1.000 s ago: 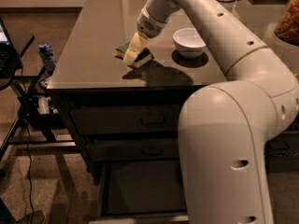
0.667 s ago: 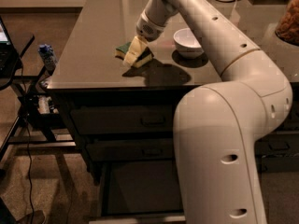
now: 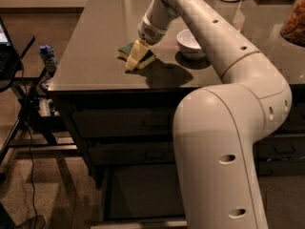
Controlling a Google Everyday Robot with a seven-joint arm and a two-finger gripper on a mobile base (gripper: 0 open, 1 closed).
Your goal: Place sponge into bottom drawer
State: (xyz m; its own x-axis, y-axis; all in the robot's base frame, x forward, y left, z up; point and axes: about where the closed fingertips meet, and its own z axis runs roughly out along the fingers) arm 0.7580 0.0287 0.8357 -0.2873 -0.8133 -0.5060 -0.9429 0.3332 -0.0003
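The sponge (image 3: 127, 50), green on top with yellow foam below, lies on the dark countertop (image 3: 90, 56) near its front edge. My gripper (image 3: 135, 57) reaches down from the upper right and sits right on the sponge, covering its middle. The bottom drawer (image 3: 143, 194) is pulled out below the counter, showing a flat dark interior. My big white arm hides the drawer's right part.
A white bowl (image 3: 191, 43) stands on the counter just right of the gripper. Two shut drawers with handles (image 3: 155, 124) sit above the open one. A metal cart with cables (image 3: 28, 104) stands left of the cabinet. A jar (image 3: 294, 18) is at far right.
My arm's elbow and forearm have shifted a little toward the left. The gripper stays at the sponge, which has not visibly moved.
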